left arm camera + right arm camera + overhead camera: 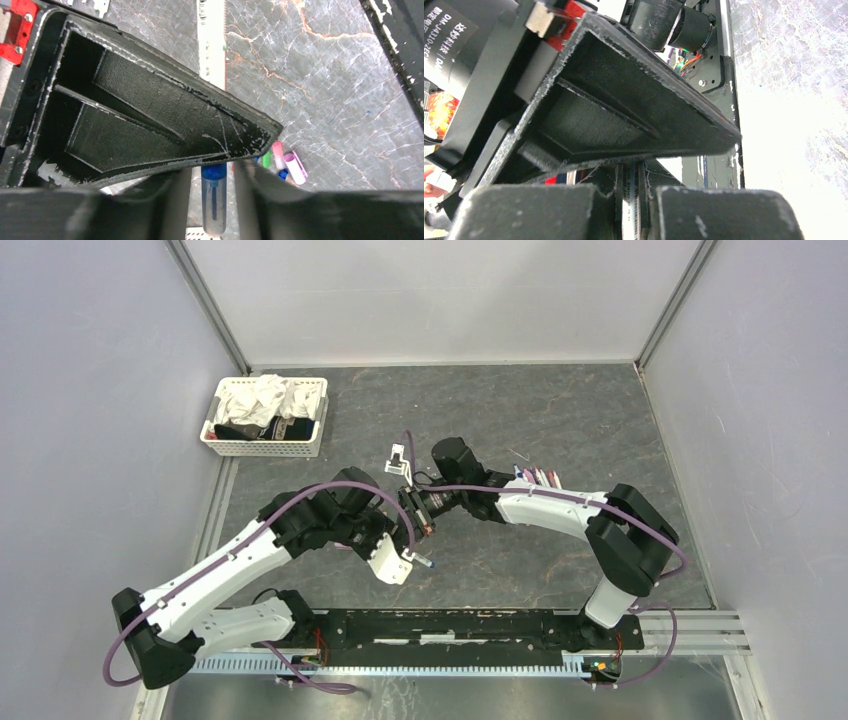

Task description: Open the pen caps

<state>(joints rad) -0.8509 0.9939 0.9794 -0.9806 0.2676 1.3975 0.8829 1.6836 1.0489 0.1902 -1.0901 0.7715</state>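
Note:
My left gripper (405,558) (215,167) is partly open around a pen (214,200) at its blue collar. The pen's clear end, with a blue core inside, sticks out past the fingers (426,562). My right gripper (422,518) (629,172) sits just above it, shut on a white printed pen barrel (628,212). I cannot tell whether both are at the same pen. In the left wrist view loose pen caps lie on the table: green (266,159), pink (278,154), a wider pink-purple one (296,167) and blue (283,173). More pens (538,477) lie in a bunch behind the right arm.
A white basket (262,448) of cloths stands at the back left by the wall. The black mounting rail (450,628) runs along the near edge. Grey walls close in the marbled table on three sides.

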